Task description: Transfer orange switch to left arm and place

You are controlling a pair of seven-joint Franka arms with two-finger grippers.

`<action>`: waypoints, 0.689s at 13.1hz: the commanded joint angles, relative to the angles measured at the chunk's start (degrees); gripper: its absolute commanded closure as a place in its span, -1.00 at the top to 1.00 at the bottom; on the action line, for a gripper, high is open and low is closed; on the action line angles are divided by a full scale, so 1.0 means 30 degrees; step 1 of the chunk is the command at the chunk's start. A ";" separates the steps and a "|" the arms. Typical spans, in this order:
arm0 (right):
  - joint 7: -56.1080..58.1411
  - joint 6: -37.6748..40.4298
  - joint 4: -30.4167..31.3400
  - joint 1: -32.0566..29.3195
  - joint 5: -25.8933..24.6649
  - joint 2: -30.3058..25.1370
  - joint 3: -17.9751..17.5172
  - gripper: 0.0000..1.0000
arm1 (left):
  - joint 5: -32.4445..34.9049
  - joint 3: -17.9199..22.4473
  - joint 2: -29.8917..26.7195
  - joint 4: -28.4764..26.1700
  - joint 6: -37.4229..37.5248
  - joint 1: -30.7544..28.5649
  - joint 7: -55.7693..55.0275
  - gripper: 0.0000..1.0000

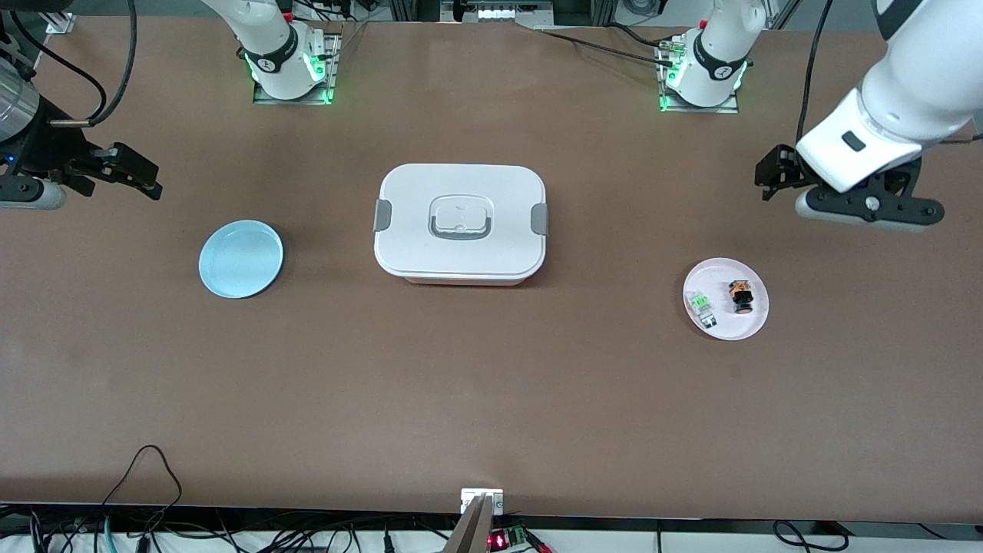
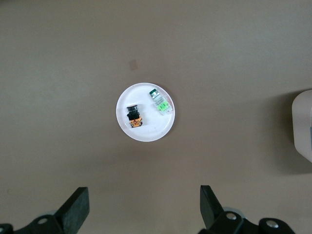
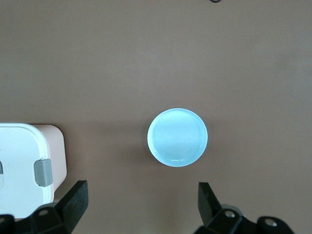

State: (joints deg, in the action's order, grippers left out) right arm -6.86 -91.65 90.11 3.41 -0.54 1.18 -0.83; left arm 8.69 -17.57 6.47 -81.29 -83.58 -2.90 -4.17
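Orange switch (image 1: 740, 296) lying on white plate (image 1: 749, 326), round black end toward front camera, both hands (image 2: 144, 207) (image 3: 141, 204) spread apart, aloft over table (image 1: 491, 399).

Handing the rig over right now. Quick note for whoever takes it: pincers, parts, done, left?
Left pincer: open, empty, up in the air at the left arm's end of the table, with the white plate in its wrist view.
Right pincer: open, empty, waiting at the right arm's end, with the blue plate in its wrist view.
Orange switch: on the white plate beside a green-and-clear component.
Box: lid on, mid-table between the two plates.
Done: pick, handover to the left arm, place on the white plate.
Left: only the left arm's retreat.
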 commanded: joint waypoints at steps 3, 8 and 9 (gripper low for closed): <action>-0.0319 0.0315 -0.0563 0.0211 -0.0258 0.0340 0.0102 1.00 | -0.0924 0.3220 -0.2153 -0.2252 -0.1377 0.2139 0.0218 1.00; -0.0378 0.0286 -0.0563 0.0240 -0.0287 0.0340 0.0102 1.00 | -0.2984 0.4804 -0.2535 -0.2900 -0.1352 0.2138 0.0248 1.00; -0.0407 0.0286 -0.0592 0.0240 -0.0287 0.0340 0.0102 1.00 | -0.3042 0.4804 -0.2566 -0.3308 -0.1524 0.2167 0.0422 1.00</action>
State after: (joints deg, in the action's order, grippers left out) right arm -6.89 -91.62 90.08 3.43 -0.54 1.53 -0.83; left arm 0.76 -3.95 1.05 -87.66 -87.24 2.69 -3.86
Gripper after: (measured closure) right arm 0.000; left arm 0.000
